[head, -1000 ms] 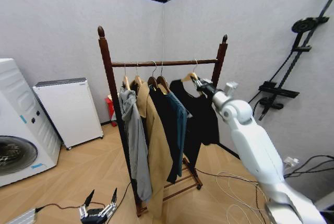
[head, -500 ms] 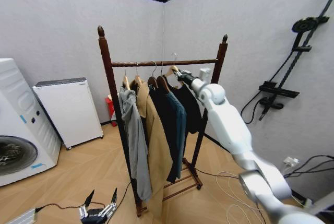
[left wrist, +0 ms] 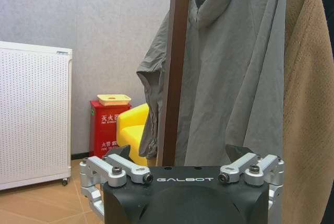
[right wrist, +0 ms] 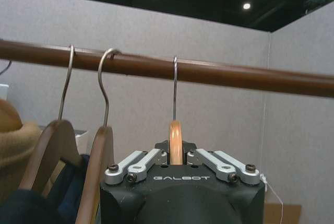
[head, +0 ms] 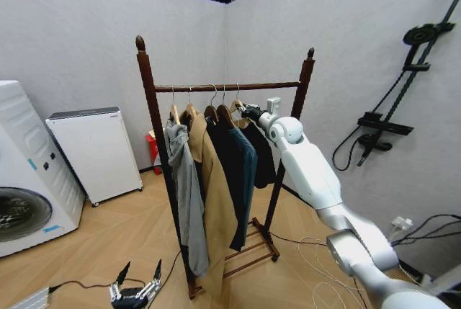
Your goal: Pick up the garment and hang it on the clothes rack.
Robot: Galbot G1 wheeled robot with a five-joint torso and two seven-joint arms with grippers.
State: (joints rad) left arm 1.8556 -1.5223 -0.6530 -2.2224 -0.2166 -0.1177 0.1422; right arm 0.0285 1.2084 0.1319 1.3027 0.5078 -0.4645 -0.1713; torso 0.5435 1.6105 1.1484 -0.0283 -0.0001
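hook at the rail, hanger edge-on in the right grip

tall clothes rack [head: 225,86] ahead, rail running left to right between two knobbed posts, already crowded with a grey top [head: 186,179], a tan coat [head: 216,208] and a navy coat [head: 241,172]. black garment [head: 263,152] hanging at the right end of the row, just beside the navy coat, long axis straight down. wooden hanger [right wrist: 175,141] clamped by the right gripper [head: 248,112], edge-on to the wrist, its wire hook [right wrist: 174,85] rising straight up to the rail; seated or just short, hard to tell. left gripper [left wrist: 183,169] parked low by the left post, fingers spread, well apart from the garment.
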